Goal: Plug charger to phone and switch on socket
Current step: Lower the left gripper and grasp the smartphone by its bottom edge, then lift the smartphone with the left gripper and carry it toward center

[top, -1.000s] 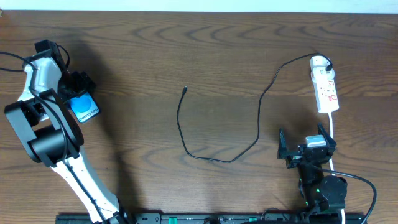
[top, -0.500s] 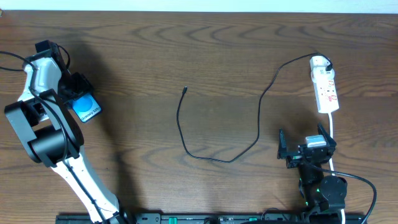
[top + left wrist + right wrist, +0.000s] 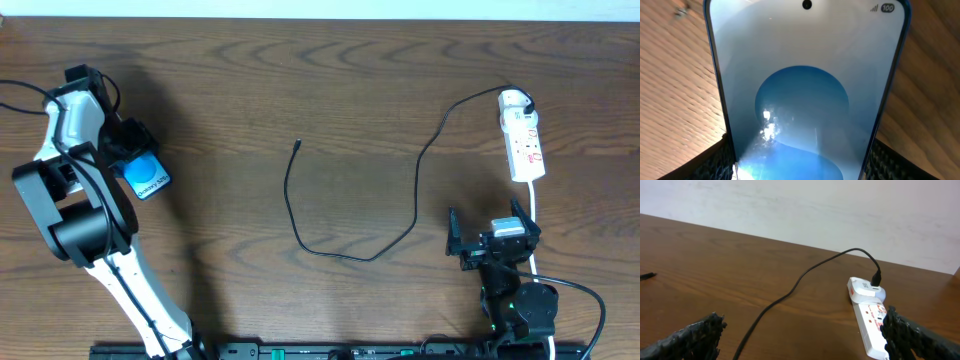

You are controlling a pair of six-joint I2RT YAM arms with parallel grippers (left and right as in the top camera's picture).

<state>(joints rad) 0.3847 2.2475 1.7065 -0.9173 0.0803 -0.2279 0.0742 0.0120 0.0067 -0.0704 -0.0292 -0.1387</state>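
The phone (image 3: 146, 181) sits at the far left of the counter (image 3: 230, 90), screen up. My left hand (image 3: 128, 152) is clamped on it, pads (image 3: 715, 162) hugging both long edges. I reckon that's so I can line its port up with the charger (image 3: 330, 250) tip (image 3: 298, 143) lying mid-counter. Adapter (image 3: 514, 100) is already in the socket (image 3: 526, 148) far right. The right hand (image 3: 805, 342) sits near it, wide open and empty, handy for the switch.

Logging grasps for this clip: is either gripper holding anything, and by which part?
The left gripper holds the phone by its two long edges, around the middle of its length. The right gripper is open, holding nothing.
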